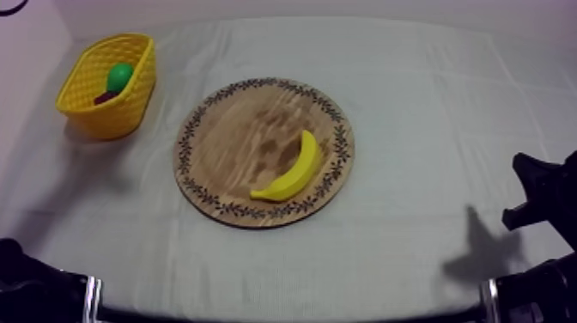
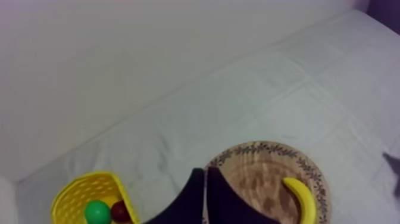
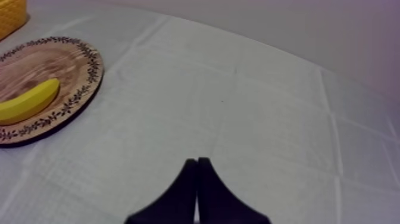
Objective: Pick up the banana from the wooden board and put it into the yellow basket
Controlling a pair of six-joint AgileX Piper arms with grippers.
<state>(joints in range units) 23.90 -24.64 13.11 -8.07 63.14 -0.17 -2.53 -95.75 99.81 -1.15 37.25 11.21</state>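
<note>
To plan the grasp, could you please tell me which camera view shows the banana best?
The top view: the whole banana lies unobstructed on the wooden board. The left wrist view and the right wrist view each show it on the board with one end out of frame.

In your right wrist view the picture's edge cuts short the wooden board [image 3: 71,59], the banana [image 3: 27,102] and most of the yellow basket [image 3: 11,15]; from above, its wall half hides a small red fruit [image 1: 105,98].
</note>
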